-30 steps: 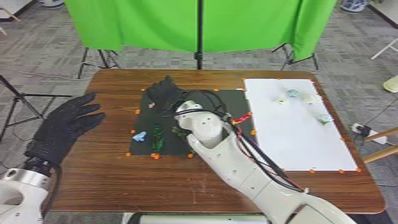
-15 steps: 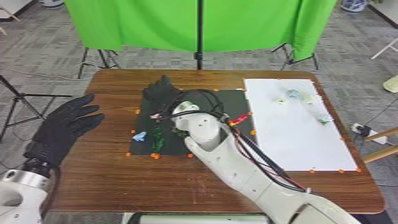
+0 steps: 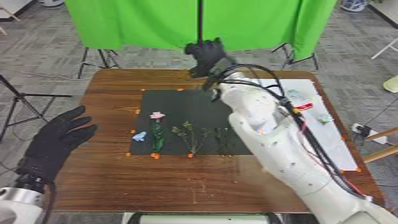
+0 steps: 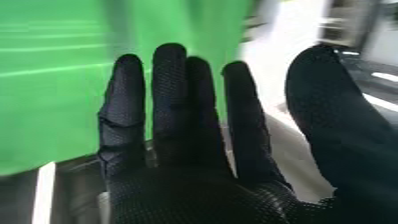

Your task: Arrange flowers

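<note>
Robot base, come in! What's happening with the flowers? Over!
Right hand open, beyond black mat. Left hand open, off left. Pink flower lying on mat. Right arm blocks some white paper.

Two glossy white robot arms with smooth, rounded casings. Small dark dots, like screw heads, mark the right arm (image 3: 298, 162). Black cables (image 3: 238, 81) bow out in loops around its wrist end and run along the casing beside a thin red wire (image 3: 343, 182). The left arm (image 3: 19, 196) has a dark cable (image 3: 51, 197) alongside. The left hand (image 3: 53, 145) and right hand (image 3: 207, 54) are gloved in black fabric, finely textured and slightly wrinkled on the right.
</note>
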{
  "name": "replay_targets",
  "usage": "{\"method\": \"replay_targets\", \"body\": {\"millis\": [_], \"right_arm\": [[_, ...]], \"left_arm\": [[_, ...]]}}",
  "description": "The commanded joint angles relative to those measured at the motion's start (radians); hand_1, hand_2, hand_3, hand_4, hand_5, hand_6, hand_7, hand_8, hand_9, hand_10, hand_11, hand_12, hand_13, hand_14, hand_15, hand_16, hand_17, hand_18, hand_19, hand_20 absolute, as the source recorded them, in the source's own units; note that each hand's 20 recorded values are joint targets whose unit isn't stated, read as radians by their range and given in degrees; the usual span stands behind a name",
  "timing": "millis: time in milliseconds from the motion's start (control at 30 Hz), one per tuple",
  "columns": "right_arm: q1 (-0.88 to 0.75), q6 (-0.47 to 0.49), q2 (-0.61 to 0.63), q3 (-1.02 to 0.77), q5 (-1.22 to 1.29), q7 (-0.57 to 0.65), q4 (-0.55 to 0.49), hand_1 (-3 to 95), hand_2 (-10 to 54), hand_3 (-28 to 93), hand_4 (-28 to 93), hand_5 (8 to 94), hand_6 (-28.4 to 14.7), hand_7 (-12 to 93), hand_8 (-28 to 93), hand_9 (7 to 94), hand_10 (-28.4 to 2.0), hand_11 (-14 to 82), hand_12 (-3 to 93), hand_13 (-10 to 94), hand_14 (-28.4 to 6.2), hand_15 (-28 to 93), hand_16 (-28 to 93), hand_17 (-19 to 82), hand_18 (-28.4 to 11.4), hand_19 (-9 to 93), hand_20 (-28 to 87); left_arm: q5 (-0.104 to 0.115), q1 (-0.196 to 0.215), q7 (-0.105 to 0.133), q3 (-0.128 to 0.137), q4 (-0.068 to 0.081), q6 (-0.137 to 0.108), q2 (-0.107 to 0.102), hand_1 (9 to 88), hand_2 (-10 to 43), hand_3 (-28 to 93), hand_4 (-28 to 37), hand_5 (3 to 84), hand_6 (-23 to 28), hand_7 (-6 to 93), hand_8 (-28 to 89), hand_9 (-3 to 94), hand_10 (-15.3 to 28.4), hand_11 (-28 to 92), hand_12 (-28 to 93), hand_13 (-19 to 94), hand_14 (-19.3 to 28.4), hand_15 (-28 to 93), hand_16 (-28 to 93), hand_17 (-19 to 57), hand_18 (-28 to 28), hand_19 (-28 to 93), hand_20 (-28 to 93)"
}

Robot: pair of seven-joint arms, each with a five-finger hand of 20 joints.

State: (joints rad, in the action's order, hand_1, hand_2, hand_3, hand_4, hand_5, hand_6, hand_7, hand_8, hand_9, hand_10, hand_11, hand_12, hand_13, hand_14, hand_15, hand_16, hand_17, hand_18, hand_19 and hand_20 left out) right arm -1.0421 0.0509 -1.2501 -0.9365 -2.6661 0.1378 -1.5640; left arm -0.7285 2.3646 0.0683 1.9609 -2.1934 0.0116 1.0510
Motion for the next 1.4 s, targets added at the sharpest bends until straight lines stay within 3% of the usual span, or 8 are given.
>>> {"method": "replay_targets", "body": {"millis": [33,267,367,533,700,900,1067,1400], "right_arm": [[-0.272,0.042,0.389,-0.275,0.091,0.146,-0.103,22.5,-8.9,92,-28,30.0,-4.9,31,-19,31.0,-13.3,28.4,21.4,29,-10.8,33,15,14,-17.0,57,26],[-0.510,0.132,0.452,-0.501,0.179,0.226,-0.157,21.0,-9.5,91,-28,24.4,-7.0,19,-13,23.6,-14.2,14.1,22.6,24,-14.8,10,22,8,-19.8,48,17],[-0.565,0.114,0.461,-0.540,0.180,0.253,-0.152,20.9,-9.5,90,-28,23.1,-7.2,18,-12,22.0,-14.3,11.2,23.4,24,-15.6,4,24,7,-20.6,47,16],[-0.649,0.066,0.462,-0.590,0.172,0.293,-0.159,22.2,-9.5,91,-28,27.8,-5.7,25,-16,29.9,-12.8,23.2,22.8,34,-10.7,18,24,9,-20.9,51,18],[-0.691,0.113,0.462,-0.615,0.172,0.311,-0.167,26.0,-9.5,91,-28,33.8,-3.4,32,-20,37.3,-10.4,34.0,21.7,42,-7.3,33,18,11,-20.7,54,21],[-0.682,0.121,0.460,-0.597,0.198,0.302,-0.141,27.8,-9.5,91,-28,35.4,-2.9,32,-21,39.3,-9.3,34.2,20.6,44,-6.8,33,17,12,-19.9,54,21],[-0.667,0.056,0.462,-0.564,0.162,0.309,-0.125,28.8,-9.5,90,-28,35.0,-3.1,32,-21,40.4,-8.4,34.8,20.0,49,-6.2,33,16,13,-19.6,55,21],[-0.624,0.063,0.453,-0.517,0.134,0.280,-0.081,28.2,-9.5,90,-28,32.1,-3.7,30,-20,37.8,-9.4,27.3,18.3,51,-5.9,34,15,16,-17.9,62,24]], "left_arm": [[-0.001,0.029,-0.010,0.010,-0.007,0.002,0.022,27.1,-0.6,72,-22.8,33.9,2.1,28.3,-13,29.0,12.6,31,14,26,15.1,44,-1,-4.9,22.7,50,9],[-0.005,0.039,-0.012,0.010,-0.009,0.001,0.033,27.1,-0.6,72,-22.8,33.8,2.1,28.2,-13,29.0,12.6,31,15,26,15.1,44,-1,-5.0,22.8,50,9],[-0.007,0.037,-0.016,0.011,-0.009,0.003,0.032,27.1,-0.6,72,-22.9,33.8,2.1,28.3,-13,29.0,12.6,32,15,26,15.1,44,-1,-5.0,22.7,50,9],[-0.006,0.028,-0.022,0.005,-0.003,0.010,0.031,27.1,-0.6,72,-22.9,33.7,2.1,28.3,-13,29.0,12.6,32,15,26,15.0,44,-1,-5.0,22.7,50,9],[-0.006,0.031,-0.023,0.004,-0.002,0.011,0.033,27.2,-0.5,72,-22.8,33.7,2.2,28.2,-13,28.9,12.6,32,15,26,15.0,44,-1,-5.0,22.7,50,9],[-0.004,0.031,-0.025,0.008,-0.001,0.013,0.029,27.2,-0.5,72,-22.8,33.6,2.1,28.4,-13,28.9,12.6,32,14,26,15.1,44,-1,-5.0,22.7,50,9],[-0.004,0.019,-0.032,0.004,0.002,0.014,0.025,27.3,-0.5,72,-23.0,33.6,2.1,28.3,-14,28.9,12.6,32,14,26,15.1,44,-1,-5.0,22.7,50,9],[-0.006,0.025,-0.030,0.004,0.000,0.019,0.024,27.2,-0.3,72,-22.9,33.6,2.1,28.5,-14,28.9,12.6,32,15,26,15.1,44,-1,-5.0,22.7,50,9]]}}
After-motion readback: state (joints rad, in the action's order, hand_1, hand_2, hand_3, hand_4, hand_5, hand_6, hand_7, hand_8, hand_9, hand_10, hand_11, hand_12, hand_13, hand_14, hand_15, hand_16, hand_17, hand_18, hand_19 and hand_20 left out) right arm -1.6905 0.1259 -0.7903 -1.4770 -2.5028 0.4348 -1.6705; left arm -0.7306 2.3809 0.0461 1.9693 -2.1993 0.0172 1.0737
